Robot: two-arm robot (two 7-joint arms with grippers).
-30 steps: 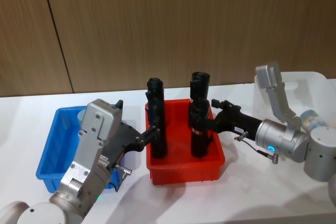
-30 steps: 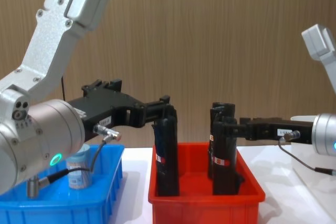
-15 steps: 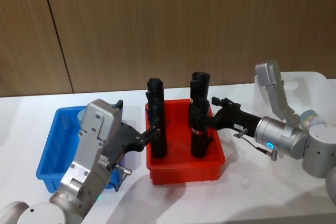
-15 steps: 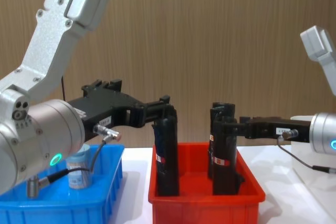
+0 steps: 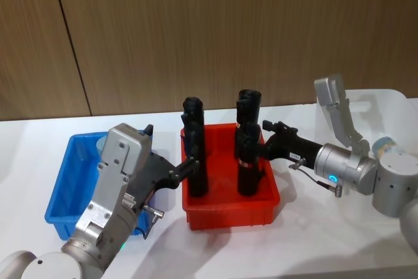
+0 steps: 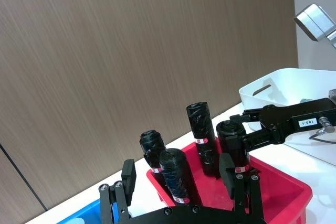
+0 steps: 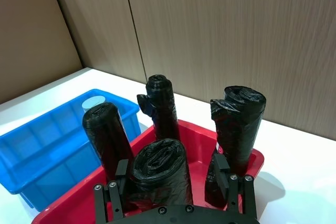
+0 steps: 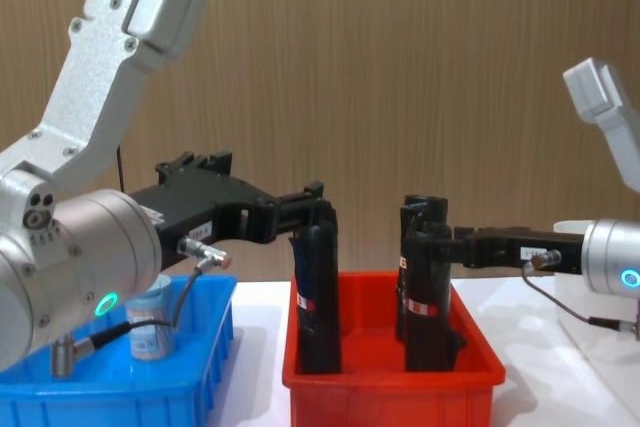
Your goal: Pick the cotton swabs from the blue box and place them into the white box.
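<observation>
Red bin (image 5: 230, 212), landmark, holds black rolls (image 5: 248, 158).
Blue box (image 5: 62, 191), left of it: one cotton swabs jar (image 8: 150, 319).
White box (image 5: 392, 106), right.
My left gripper (image 5: 189, 164) and right gripper (image 5: 266, 136), fingers apart, flank the bin, empty.

The right gripper (image 6: 247, 127) carries a small white tag; print unreadable.

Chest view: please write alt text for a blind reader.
Both grippers, the left gripper and the right gripper, reach in at black rolls standing in a red bin. One jar of cotton swabs sits in the blue box at left.
</observation>
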